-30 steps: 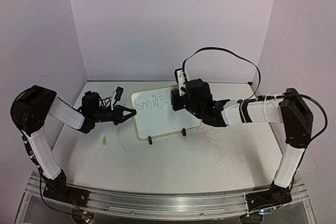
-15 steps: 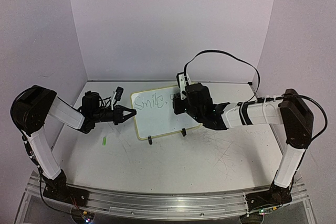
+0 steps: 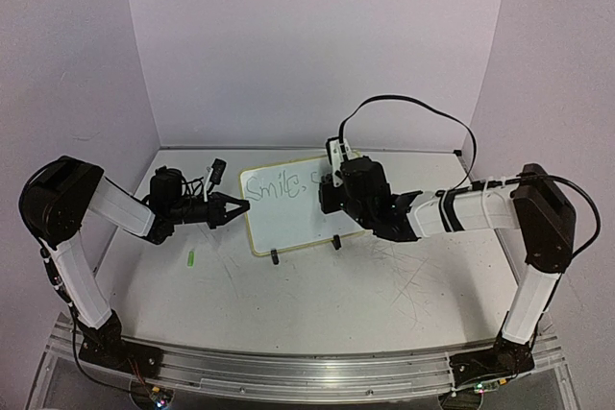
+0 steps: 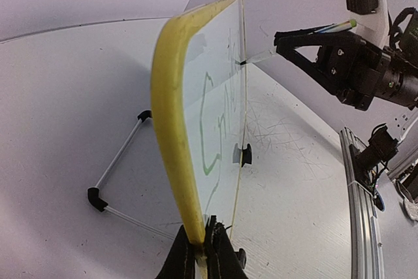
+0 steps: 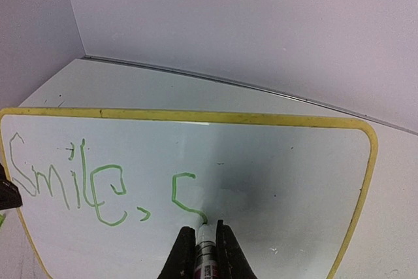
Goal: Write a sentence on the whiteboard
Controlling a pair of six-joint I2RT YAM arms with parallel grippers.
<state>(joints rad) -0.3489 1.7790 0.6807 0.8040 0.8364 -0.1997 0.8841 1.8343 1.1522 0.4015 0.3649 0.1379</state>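
Two grips: left jaws pinch the whiteboard point(image 4: 171, 135) frame; right jaws clamp a marker point(image 5: 205, 253), tip on the sentence point(image 5: 85, 187) just ahead of them.

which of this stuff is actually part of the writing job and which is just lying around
In the job: whiteboard, green writing, marker in the right end effector, left end effector clamping its edge.
Lying about: small green bit on the table, left of the whiteboard.

A scratched white table point(image 3: 336, 300) carries the propped whiteboard point(image 3: 291, 213) and a small green piece point(image 3: 192, 258)
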